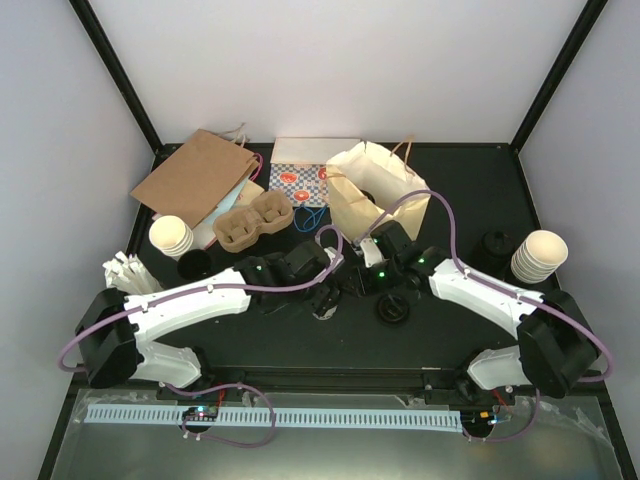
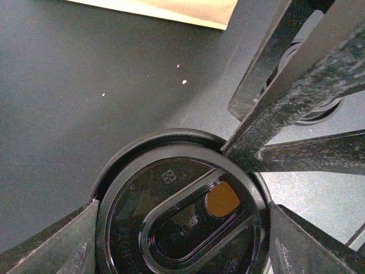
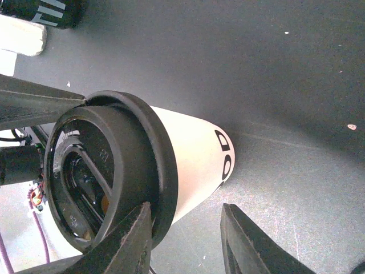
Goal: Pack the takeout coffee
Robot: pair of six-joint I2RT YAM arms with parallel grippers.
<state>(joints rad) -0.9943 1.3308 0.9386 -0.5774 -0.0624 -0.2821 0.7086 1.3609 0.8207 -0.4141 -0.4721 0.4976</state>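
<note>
Left gripper (image 2: 182,205) straddles the takeout coffee (image 3: 191,151), seemingly to lift it (neither grip is certain); right gripper (image 3: 185,214) leans against it, likely bracing.

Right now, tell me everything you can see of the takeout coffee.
The takeout coffee is a small cream paper cup with black print on its side, closed by a glossy black plastic lid with a moulded oval and an amber-showing sip hole. It stands upright on the dark table. The left hand straddles the lid; contact is unclear. One finger of the right hand touches the lid's rim; the other stands clear.
</note>
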